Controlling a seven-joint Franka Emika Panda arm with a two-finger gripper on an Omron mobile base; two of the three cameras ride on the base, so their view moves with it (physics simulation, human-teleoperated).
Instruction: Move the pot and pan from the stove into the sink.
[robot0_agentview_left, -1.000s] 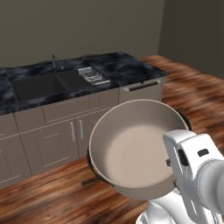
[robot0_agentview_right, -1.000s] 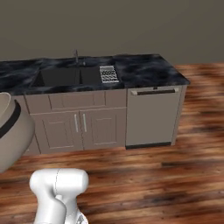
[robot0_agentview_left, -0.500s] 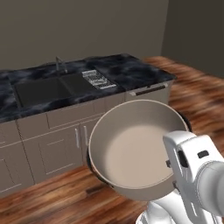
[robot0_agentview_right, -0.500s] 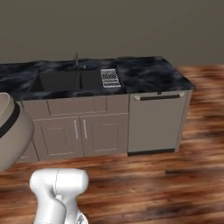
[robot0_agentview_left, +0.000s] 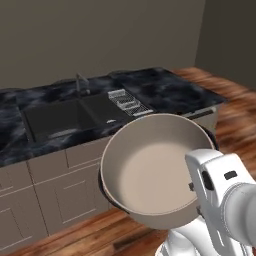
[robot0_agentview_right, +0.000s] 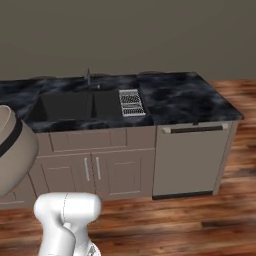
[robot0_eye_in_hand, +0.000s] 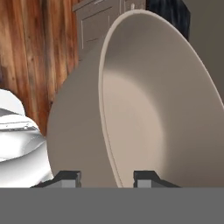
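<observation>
The gripper (robot0_eye_in_hand: 106, 178) is clamped on the rim of the pot (robot0_agentview_left: 152, 167): in the hand view one fingertip is seen outside the wall and the other inside it, so the wall is pinched between them. The pot is carried in the air, tipped so its pale interior is turned toward the left base camera; probably this tilt follows from a rim grip with the hand turned sideways. A dark band around the pot's outside is seen at the left edge of the right base view (robot0_agentview_right: 12, 150). The pot is held in front of the lower cabinets (robot0_agentview_right: 92, 170), above the wood floor (robot0_agentview_right: 190, 220), short of the counter's front edge, presumably so it clears that edge on the way in.

Past it, the sink (robot0_agentview_left: 65, 117) is set into the black marbled counter (robot0_agentview_right: 185, 102), in the counter's left half in the right base view, with the faucet (robot0_agentview_right: 88, 78) at the back edge. A wire dish rack (robot0_agentview_right: 131, 102) is laid over the right part of the sink. A dishwasher (robot0_agentview_right: 190, 157) is fitted under the counter's right end.

Judged step: pot in transit to the sink, not yet over the basin. The pot has to be carried further in over the basin and lowered before release; the rack and faucet are the likely snags.
</observation>
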